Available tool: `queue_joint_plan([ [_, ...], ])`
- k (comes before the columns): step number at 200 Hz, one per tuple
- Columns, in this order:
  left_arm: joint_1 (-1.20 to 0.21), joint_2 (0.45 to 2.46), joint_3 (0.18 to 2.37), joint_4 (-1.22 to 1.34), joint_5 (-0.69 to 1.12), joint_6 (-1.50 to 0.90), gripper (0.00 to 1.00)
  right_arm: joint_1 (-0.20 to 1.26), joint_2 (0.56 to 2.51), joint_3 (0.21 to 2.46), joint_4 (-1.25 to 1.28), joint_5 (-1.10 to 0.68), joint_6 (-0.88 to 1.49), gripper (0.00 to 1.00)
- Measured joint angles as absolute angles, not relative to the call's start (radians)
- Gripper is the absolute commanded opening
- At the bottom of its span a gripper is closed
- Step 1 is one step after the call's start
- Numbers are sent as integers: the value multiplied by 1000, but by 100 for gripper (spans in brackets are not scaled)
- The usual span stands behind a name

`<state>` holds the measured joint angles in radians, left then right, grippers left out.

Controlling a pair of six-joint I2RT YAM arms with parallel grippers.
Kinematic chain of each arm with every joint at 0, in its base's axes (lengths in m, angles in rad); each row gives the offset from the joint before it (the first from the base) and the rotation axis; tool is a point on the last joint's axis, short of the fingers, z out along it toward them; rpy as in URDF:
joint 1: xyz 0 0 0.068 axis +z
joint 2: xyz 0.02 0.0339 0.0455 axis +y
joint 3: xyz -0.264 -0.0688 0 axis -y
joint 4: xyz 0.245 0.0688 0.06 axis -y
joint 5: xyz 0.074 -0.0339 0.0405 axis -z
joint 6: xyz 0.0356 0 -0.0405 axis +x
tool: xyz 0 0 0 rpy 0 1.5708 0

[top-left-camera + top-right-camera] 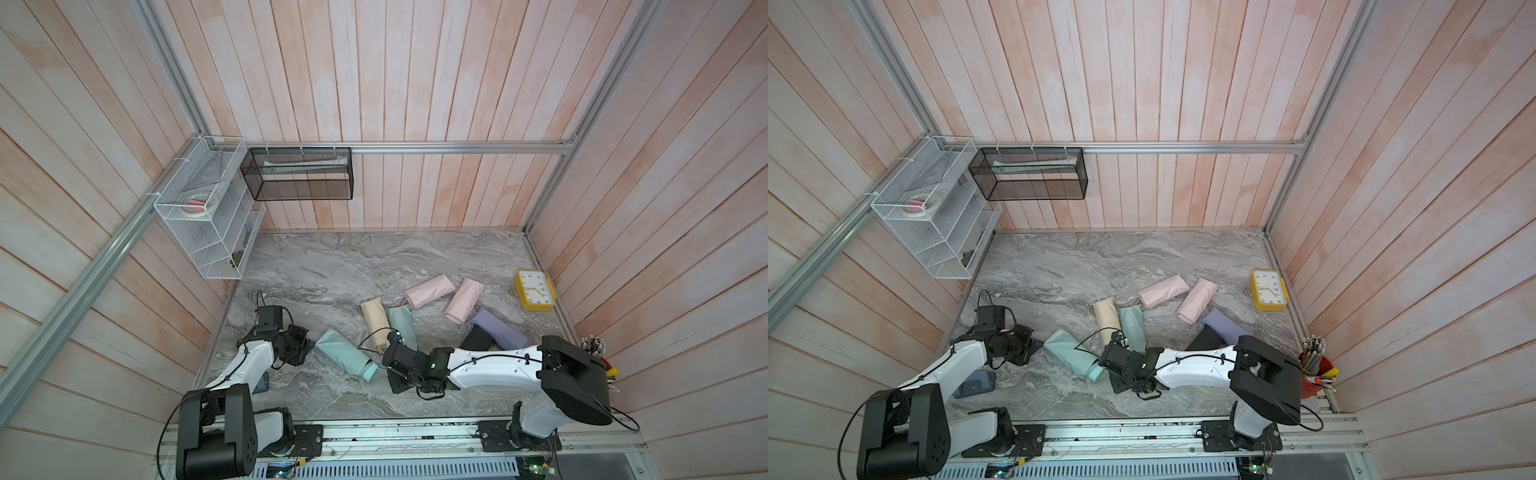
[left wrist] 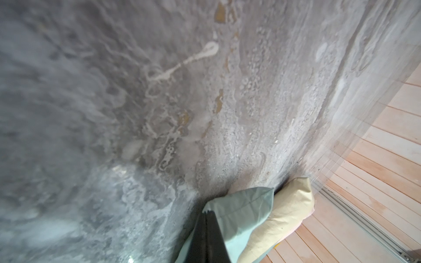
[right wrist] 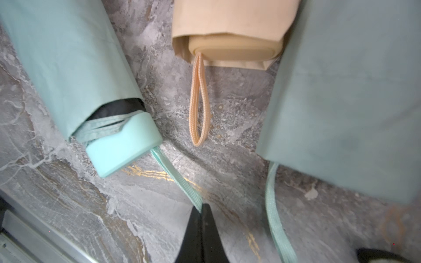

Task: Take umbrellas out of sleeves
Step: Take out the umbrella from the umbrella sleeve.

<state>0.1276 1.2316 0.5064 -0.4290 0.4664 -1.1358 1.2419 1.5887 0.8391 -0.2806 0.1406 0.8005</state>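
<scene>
A mint sleeve [image 1: 343,351] [image 1: 1065,351] lies on the marble near the front, and the mint umbrella's handle [image 3: 123,145] pokes out of its mouth. My left gripper [image 2: 206,213] [image 1: 309,345] is shut on the closed end of that sleeve [image 2: 239,216]. At the handle end, my right gripper [image 3: 201,206] [image 1: 384,362] is shut on the umbrella's mint wrist cord [image 3: 182,182], which runs taut from the handle. Just beyond lie a cream sleeve [image 3: 227,22] with a cream handle and cord [image 3: 199,102], and a second mint sleeve [image 3: 353,91].
Two pink sleeved umbrellas [image 1: 430,291] [image 1: 465,301], a lavender one [image 1: 496,328] and a black one [image 1: 478,338] lie to the right. A yellow clock [image 1: 535,290] sits by the right wall, and a pen cup [image 1: 1316,365] at the front right. A phone [image 1: 976,384] lies under the left arm.
</scene>
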Motion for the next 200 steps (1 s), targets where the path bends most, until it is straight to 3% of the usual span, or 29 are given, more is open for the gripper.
queue_joint_plan([
  [200, 184, 1232, 506, -438, 524, -1099, 0, 1250, 1482, 729, -252, 163, 854, 0],
])
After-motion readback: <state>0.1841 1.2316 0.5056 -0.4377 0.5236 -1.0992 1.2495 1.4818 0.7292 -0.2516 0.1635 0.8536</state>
